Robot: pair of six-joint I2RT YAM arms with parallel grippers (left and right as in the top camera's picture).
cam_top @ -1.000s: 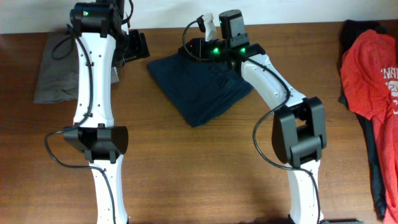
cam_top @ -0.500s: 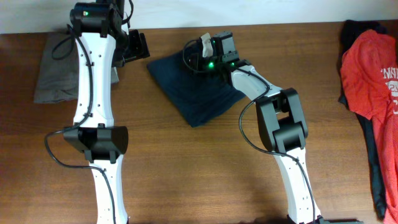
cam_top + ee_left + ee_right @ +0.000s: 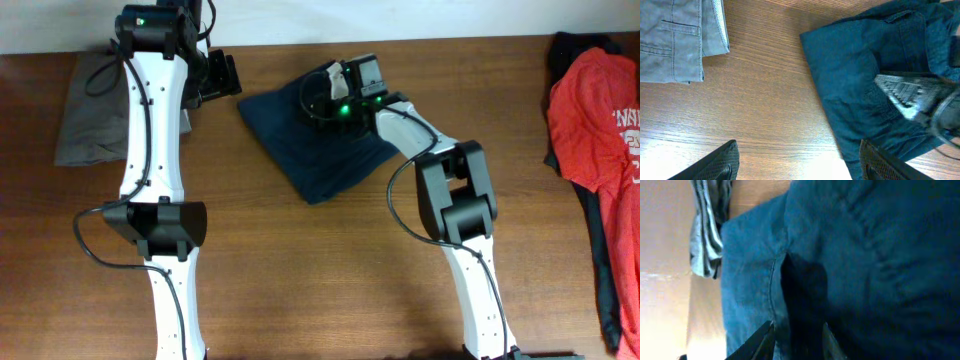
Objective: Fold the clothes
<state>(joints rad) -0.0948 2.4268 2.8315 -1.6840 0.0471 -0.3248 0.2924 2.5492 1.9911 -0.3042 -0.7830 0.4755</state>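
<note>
Navy garment [image 3: 312,160], soft, creased and faintly twilled, lies roughly folded near the middle of the table's [image 3: 300,280] far edge. My right pincer [image 3: 796,342] straddles a dark ridge of it, probably to set a fold; whether it pinches, I cannot tell. My left pincer [image 3: 799,162] hangs wide apart and empty, between it and the stitched grey-khaki garment [image 3: 670,40].

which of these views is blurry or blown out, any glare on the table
Overhead view: sharp, evenly lit, only faint shadows on the brown wooden table. Left wrist view: white glare on the wood at the bottom edge. Right wrist view: the dark navy blue cloth garment fills most of the frame, soft-focused, with a dark shadow at its middle.
</note>
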